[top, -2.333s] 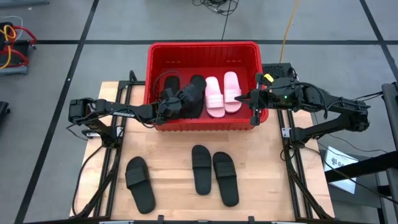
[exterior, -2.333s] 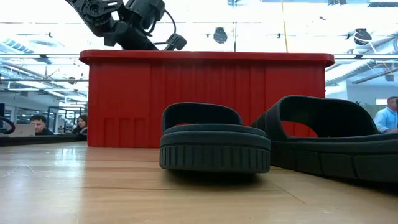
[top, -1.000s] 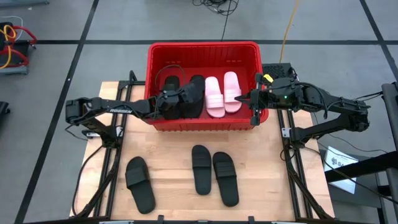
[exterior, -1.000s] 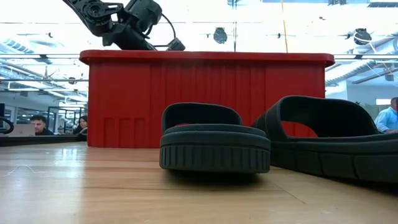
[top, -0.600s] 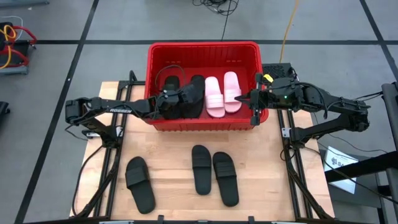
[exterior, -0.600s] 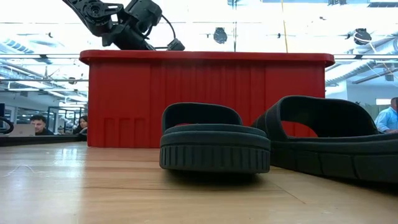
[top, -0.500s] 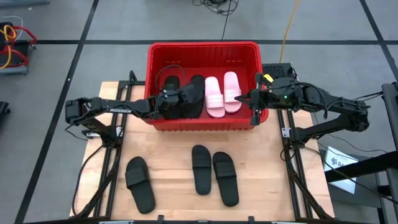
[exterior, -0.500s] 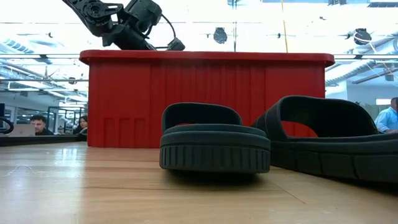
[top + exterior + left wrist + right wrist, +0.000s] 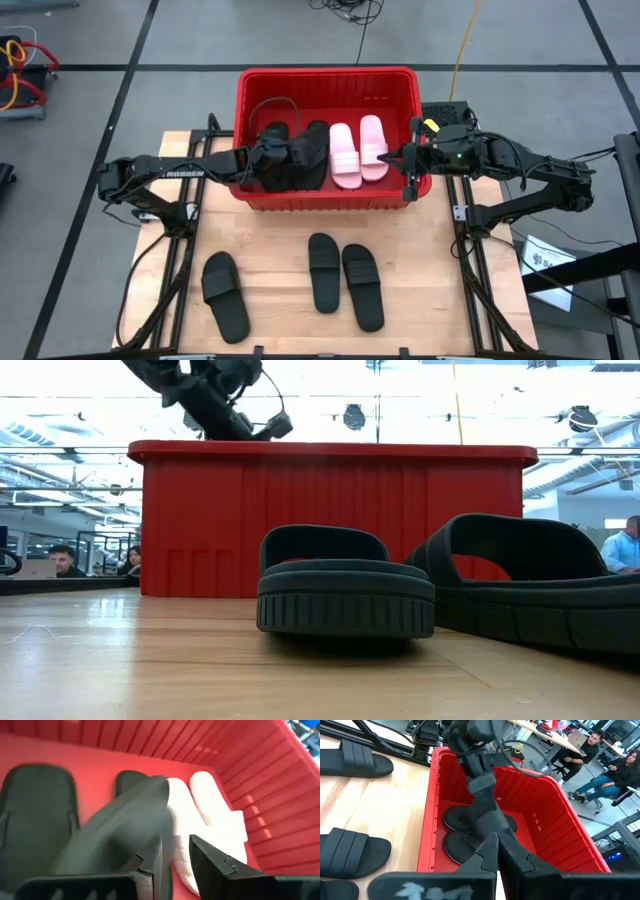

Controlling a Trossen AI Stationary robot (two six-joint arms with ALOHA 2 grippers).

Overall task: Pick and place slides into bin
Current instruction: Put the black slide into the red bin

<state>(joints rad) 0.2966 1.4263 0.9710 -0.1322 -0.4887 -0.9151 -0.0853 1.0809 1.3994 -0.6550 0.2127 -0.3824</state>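
we see the left gripper (image 9: 268,158) over the bin's (image 9: 325,75) left side, fingers (image 9: 150,862) slightly parted, gripping nothing, a black slide (image 9: 120,827) just beyond them. the right gripper (image 9: 408,160) waits closed at the bin's right wall.

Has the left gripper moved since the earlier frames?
Yes. The left gripper has turned and opened slightly, staying over the black slides in the bin.

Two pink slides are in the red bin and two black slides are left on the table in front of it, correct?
Not quite. The pink slides do lie in the red bin, but the high view shows three black slides left on the table in front of it: a pair near the middle and one farther left.
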